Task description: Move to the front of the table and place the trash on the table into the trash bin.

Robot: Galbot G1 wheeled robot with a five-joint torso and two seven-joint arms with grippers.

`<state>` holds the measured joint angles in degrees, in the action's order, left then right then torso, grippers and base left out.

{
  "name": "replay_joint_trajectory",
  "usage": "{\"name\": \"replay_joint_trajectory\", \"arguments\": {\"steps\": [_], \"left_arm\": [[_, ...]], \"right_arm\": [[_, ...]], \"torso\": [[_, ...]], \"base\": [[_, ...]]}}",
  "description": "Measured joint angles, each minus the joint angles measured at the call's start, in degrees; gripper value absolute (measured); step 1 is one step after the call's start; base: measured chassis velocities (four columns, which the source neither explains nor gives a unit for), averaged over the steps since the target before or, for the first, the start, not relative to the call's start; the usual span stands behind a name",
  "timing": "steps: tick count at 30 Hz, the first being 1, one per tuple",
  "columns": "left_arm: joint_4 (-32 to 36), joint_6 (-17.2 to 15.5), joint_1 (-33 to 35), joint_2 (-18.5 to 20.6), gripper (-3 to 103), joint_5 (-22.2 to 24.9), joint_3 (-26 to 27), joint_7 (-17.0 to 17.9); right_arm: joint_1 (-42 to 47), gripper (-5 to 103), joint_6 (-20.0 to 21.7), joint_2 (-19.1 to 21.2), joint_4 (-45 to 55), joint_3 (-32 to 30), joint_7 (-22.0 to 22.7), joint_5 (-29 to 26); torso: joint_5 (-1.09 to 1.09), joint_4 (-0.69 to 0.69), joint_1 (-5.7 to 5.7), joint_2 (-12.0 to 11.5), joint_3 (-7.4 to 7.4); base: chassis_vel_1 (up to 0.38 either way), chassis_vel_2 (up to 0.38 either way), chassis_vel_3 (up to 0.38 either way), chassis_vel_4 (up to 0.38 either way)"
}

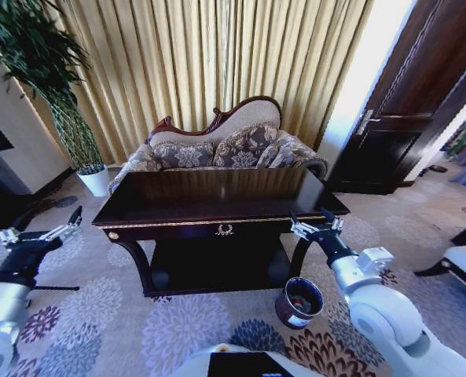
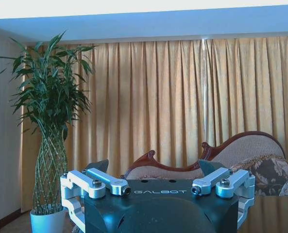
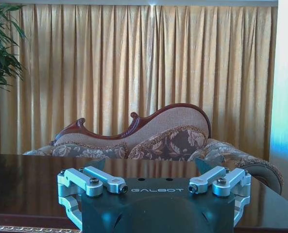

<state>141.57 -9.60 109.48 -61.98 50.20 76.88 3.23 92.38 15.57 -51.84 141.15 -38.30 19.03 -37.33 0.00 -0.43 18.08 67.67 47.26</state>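
A patterned sofa (image 1: 225, 145) stood before gold curtains (image 1: 209, 59), a potted plant (image 1: 64, 110) to its left, a dark door (image 1: 409, 110) right.

One table (image 1: 217, 200), one trash bin (image 1: 299, 302), one sofa (image 1: 225, 145), one potted plant (image 1: 75, 118), two hands.

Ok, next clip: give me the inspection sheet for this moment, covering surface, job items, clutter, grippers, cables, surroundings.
Surface: table, dark glossy top, nothing seen on it.
Job items: trash bin on the carpet by the table's right front leg, something red and white inside; no trash seen on the table.
Clutter: nothing seen.
Grippers: left gripper open, held off the table's left end; right gripper open, at the table's right front corner; both empty.
Cables: nothing seen.
Surroundings: sofa behind the table, curtains, potted plant, dark door.
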Motion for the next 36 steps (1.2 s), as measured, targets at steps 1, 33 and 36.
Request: {"name": "replay_joint_trajectory", "arguments": {"steps": [1, 33, 36], "left_arm": [[0.1, -0.2, 0.0, 0.0, 100, 0.0, 0.1, 0.0], [1.7, -7.0, 0.2, -0.6, 100, 1.3, 1.1, 1.0], [1.7, -7.4, 0.3, -0.6, 100, 1.3, 1.1, 1.0]], "right_arm": [[0.1, 100, 0.0, 0.0, 0.1, 0.0, 0.0, 0.0], [4.1, 100, 1.3, 1.3, 2.2, -2.4, 0.8, 0.8], [4.4, 100, 1.6, 1.4, 2.2, -2.4, 0.8, 1.1]], "torso": [[0.0, 0.0, 0.0, 0.0, 0.0], [-0.01, 0.0, 0.01, 0.0, 0.0], [0.01, 0.0, -0.01, 0.0, 0.0]], "base": [[0.0, 0.0, 0.0, 0.0], [0.034, -0.094, -0.031, 0.087], [0.043, -0.198, -0.053, 0.194]]}}
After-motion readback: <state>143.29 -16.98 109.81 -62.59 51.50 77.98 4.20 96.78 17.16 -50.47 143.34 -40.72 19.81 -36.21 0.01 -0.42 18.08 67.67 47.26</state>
